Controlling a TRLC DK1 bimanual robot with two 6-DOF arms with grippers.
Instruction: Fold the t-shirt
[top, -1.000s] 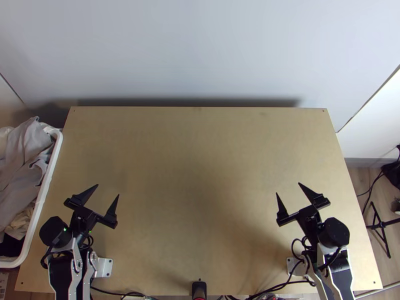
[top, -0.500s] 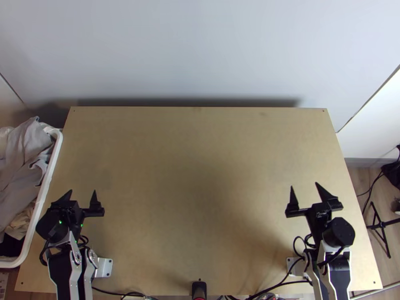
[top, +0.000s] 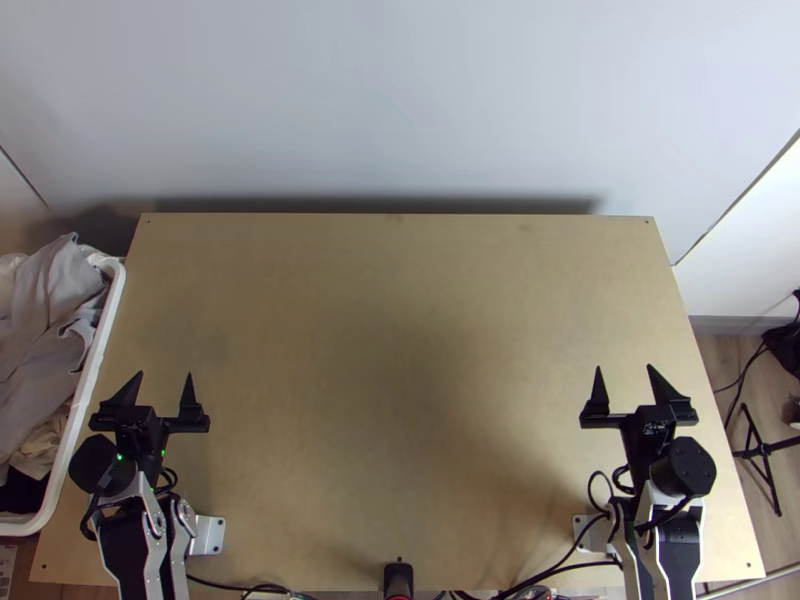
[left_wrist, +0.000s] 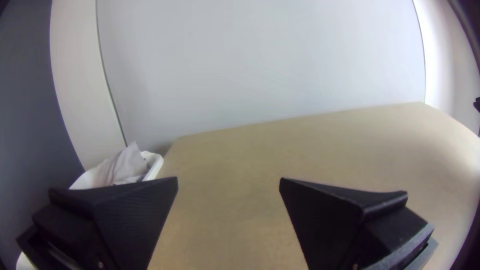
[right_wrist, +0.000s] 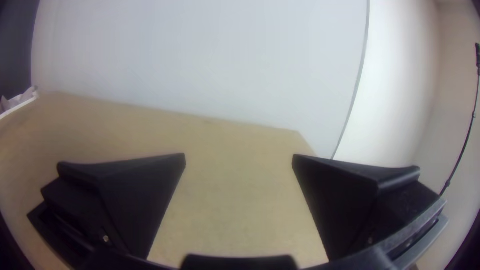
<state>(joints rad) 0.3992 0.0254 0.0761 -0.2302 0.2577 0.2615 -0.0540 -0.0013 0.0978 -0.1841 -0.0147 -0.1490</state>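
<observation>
Grey cloth (top: 50, 290) lay bunched ahead and left of the wide-spread left hand (top: 164, 375), its overlapping folds likely to make one grab drag several pieces.

Looks like a robotics lab: robot arms (top: 137, 555) and cables (top: 545, 575) at the wooden tabletop's (top: 400, 300) near side, tripod (top: 763, 450) right.

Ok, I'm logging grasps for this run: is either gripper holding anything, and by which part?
Nothing is held: the left gripper and the right gripper both stand open, with bare space between their fingers.
</observation>
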